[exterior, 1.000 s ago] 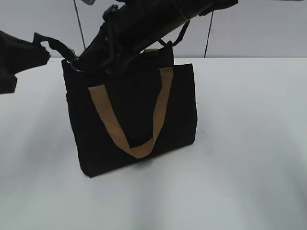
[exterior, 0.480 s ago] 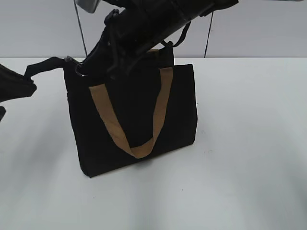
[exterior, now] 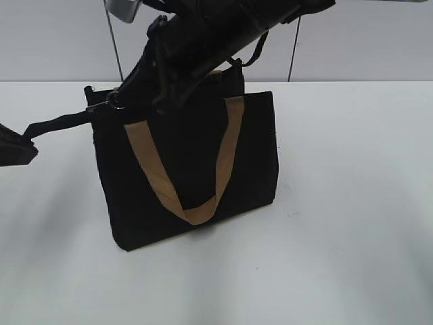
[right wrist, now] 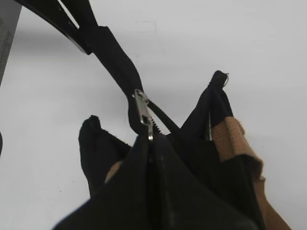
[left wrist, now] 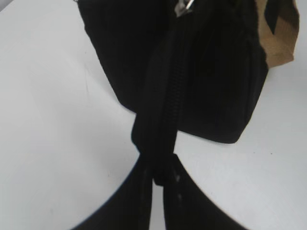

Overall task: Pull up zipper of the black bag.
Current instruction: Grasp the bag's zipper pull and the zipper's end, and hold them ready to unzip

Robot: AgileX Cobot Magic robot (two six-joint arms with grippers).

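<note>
The left gripper (exterior: 17, 145) is clamped on the zipper (left wrist: 160, 110) tape's loose end, now drawn lower and farther left than before. The boxy black bag (exterior: 189, 162), with a matte tan handle (exterior: 193, 203), stands mid-table. The right gripper (right wrist: 151, 143) pinches the shiny silver pull tab (right wrist: 143, 112).

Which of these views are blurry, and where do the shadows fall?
Exterior view: fairly sharp, soft even light, faint shadows on the table beneath the bag. Left wrist view: soft throughout, the left gripper a dark blur gripping the zipper tape. Right wrist view: the pull tab is crisp, while the right gripper and nearby fabric blur; the left side is shaded.
</note>
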